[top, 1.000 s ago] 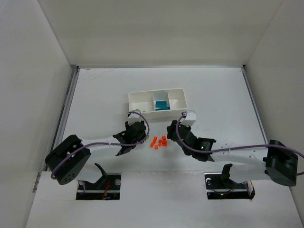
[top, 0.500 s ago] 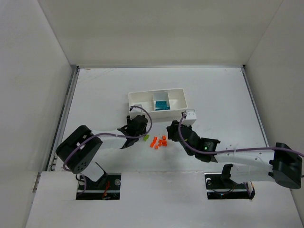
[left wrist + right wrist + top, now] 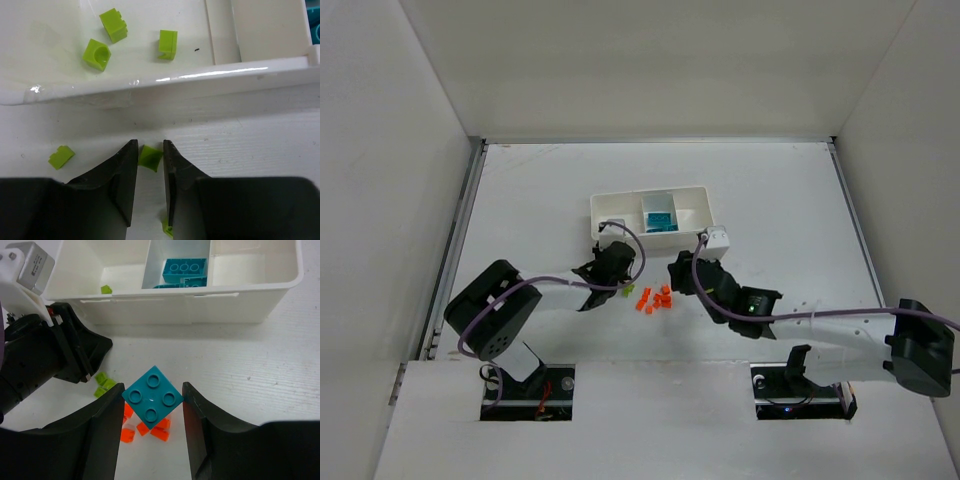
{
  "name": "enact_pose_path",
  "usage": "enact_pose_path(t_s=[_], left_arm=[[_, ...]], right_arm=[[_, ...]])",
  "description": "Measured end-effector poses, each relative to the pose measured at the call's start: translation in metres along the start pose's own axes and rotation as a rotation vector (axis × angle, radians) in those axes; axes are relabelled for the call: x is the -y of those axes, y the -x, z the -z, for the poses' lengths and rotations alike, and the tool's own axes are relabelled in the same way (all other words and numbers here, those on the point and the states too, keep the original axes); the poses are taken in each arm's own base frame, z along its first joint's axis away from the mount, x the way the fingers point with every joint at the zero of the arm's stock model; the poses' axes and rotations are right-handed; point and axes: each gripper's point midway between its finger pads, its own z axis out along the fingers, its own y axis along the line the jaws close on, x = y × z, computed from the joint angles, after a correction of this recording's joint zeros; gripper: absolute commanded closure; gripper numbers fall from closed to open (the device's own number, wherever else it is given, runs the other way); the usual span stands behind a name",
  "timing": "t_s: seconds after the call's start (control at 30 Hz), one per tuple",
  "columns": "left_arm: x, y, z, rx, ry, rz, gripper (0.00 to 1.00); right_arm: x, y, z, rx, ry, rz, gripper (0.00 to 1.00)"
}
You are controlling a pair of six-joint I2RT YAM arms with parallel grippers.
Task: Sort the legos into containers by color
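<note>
Desk: Tally of lime ones, please.

Operator: Left wrist view. Three lime legos [image 3: 113, 25] lie in the end compartment of the tray [image 3: 225, 82], upper left of frame. Three more are on the table [image 3: 250, 145] below the tray wall: one at lower left, one at the bottom edge half hidden behind a finger, and one lime brick [image 3: 150, 159] between the tips of the left gripper [image 3: 149, 152].

Desk: Left jaws?

Operator: Narrow gap, and the lime brick fills it. A finger sits just beside it on either side. I cannot tell whether they pinch it.

Desk: Right arm?

Operator: The right gripper [image 3: 152, 399] has its jaws clamped on one teal brick [image 3: 159, 394], with four studs facing the camera. It is turned corner-on at centre frame, on the near side of the tray.

Desk: Teal in the tray?

Operator: Middle compartment, top centre of frame. I make out two teal legos [image 3: 185, 267], and the upper one shows three studs in a row.

Desk: Orange-red?

Operator: All loose on the table. From above, the orange-red legos [image 3: 653, 298] are one cluster at mid-frame between the two grippers. In the right wrist view at least four show around the teal brick, and the rest are hidden behind it.
</note>
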Motion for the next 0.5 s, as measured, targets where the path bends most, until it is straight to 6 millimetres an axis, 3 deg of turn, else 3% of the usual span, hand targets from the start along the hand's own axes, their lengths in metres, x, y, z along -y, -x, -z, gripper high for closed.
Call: enact_pose_path(t_s=[0.27,0.5], left_arm=[[0.005,-0.003,0.007,-0.007,-0.024,-0.004,0.86],[0.007,0.010,0.024,0.024,-0.057,0.033,0.86]], right_arm=[[0.000,0.025,-0.019,0.029,-0.007,-0.008,0.70],[-0.001,0.052,-0.066,0.046,-0.027,-0.005,0.69]])
